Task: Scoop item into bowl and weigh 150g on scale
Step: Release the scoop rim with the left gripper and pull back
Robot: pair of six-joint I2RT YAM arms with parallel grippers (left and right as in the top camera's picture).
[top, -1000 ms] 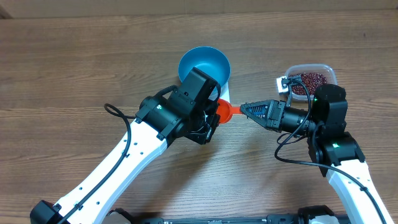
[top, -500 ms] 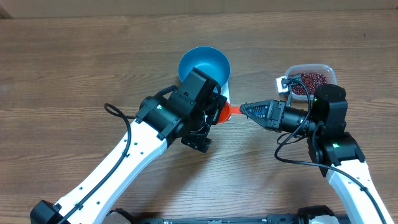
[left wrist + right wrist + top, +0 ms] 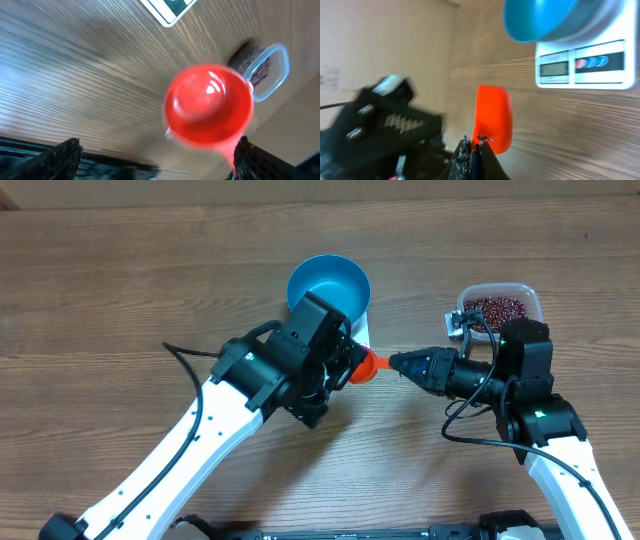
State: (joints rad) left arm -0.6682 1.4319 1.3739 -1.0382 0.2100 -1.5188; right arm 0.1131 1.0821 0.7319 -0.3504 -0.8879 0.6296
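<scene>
**Scoop held over the bench between the two arms**

The bench [image 3: 120, 280] was brown wood-grain board; the right wrist view showed a pale beige surface beyond its edge. The scale [image 3: 585, 65] carried a display panel and coloured buttons, their print too blurred to read. The bowl [image 3: 328, 285] stood on the scale. The beans [image 3: 495, 307] lay in a clear tub [image 3: 535, 302] at the right, well apart from the bowl. The orange-red scoop [image 3: 362, 366] lay lengthwise between the arms, just beside the scale, cup toward the left arm. The right gripper [image 3: 398, 363] was clamped on its handle. The left gripper [image 3: 159, 156] stood spread wide around the cup, gripping nothing.
</scene>
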